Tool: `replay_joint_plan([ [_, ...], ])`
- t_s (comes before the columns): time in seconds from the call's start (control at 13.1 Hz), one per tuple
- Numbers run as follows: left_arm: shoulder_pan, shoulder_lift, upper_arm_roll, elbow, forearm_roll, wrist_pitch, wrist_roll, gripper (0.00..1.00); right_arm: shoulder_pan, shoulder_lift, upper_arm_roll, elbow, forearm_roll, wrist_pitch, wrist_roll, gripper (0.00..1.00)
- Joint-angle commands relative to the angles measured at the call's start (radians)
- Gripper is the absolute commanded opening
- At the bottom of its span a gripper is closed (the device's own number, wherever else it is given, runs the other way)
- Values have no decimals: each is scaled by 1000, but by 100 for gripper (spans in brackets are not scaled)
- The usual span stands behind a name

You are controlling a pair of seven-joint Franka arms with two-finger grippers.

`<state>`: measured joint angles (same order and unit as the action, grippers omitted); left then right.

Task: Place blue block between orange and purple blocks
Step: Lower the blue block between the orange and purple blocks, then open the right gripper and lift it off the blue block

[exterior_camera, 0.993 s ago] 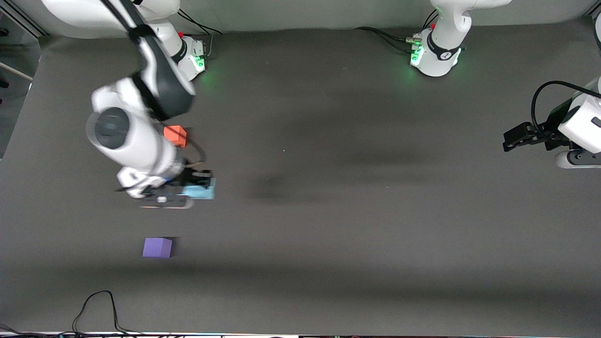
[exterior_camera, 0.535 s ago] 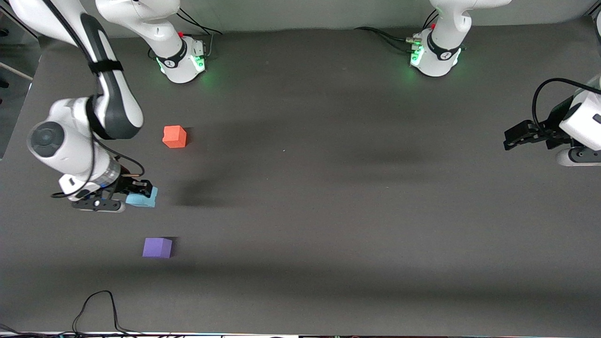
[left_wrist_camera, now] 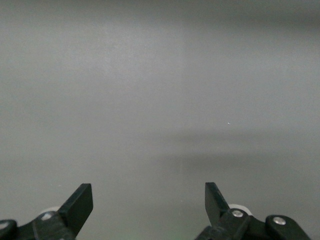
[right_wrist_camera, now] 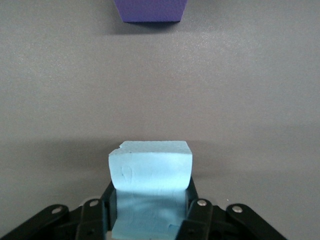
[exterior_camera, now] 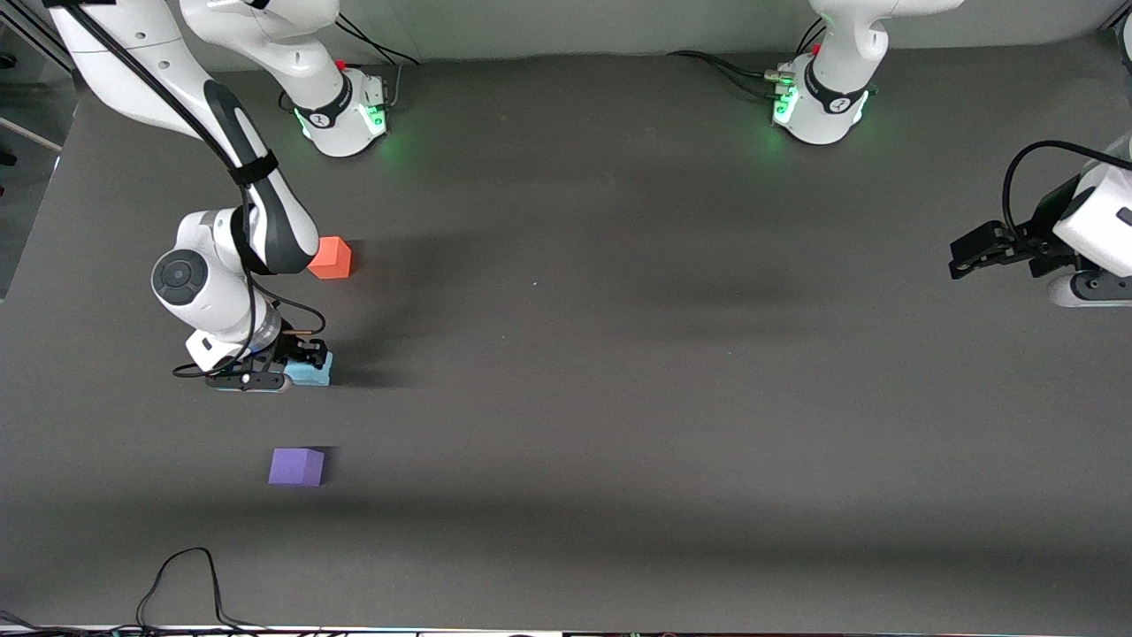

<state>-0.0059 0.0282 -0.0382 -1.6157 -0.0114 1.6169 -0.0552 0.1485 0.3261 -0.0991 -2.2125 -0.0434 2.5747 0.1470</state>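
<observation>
Dark grey tabletop [exterior_camera: 619,354] carries the orange block [exterior_camera: 331,257] and purple block [exterior_camera: 296,466] near the right arm's end. Between them, the right gripper [exterior_camera: 301,361] clamps the blue block [exterior_camera: 311,372], having shifted back from that edge. Left gripper [exterior_camera: 968,257] waits, fingers spread wide.

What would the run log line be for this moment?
right gripper: shut on blue block, between orange block and purple block | left gripper: open, waiting at left arm's table end
</observation>
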Motion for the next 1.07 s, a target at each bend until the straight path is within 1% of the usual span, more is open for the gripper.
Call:
replay_joint_plan([
  [0.0, -6, -19, 1, -18, 14, -23, 12, 100, 3, 2, -5, -1, 24, 13, -18, 30],
  [0.23, -6, -19, 1, -15, 13, -22, 14, 100, 5, 27, -7, -3, 24, 31, -17, 34],
  [0.46, -5, -18, 1, -15, 13, -23, 14, 100, 6, 45, -5, -9, 25, 62, -12, 34],
  [0.53, -3, -17, 1, -15, 13, -22, 14, 100, 6, 45, -5, -9, 25, 64, -12, 54],
  [0.61, -2, -17, 1, -15, 13, -23, 14, 100, 6, 38, -7, -9, 25, 62, -6, 99],
  [0.76, 1, -14, 1, -15, 10, -20, 14, 100, 6, -14, -7, -9, 24, 50, -18, 100],
  [0.99, 1, -14, 1, -15, 8, -17, 14, 100, 6, -171, -5, -4, 24, -45, -17, 100],
])
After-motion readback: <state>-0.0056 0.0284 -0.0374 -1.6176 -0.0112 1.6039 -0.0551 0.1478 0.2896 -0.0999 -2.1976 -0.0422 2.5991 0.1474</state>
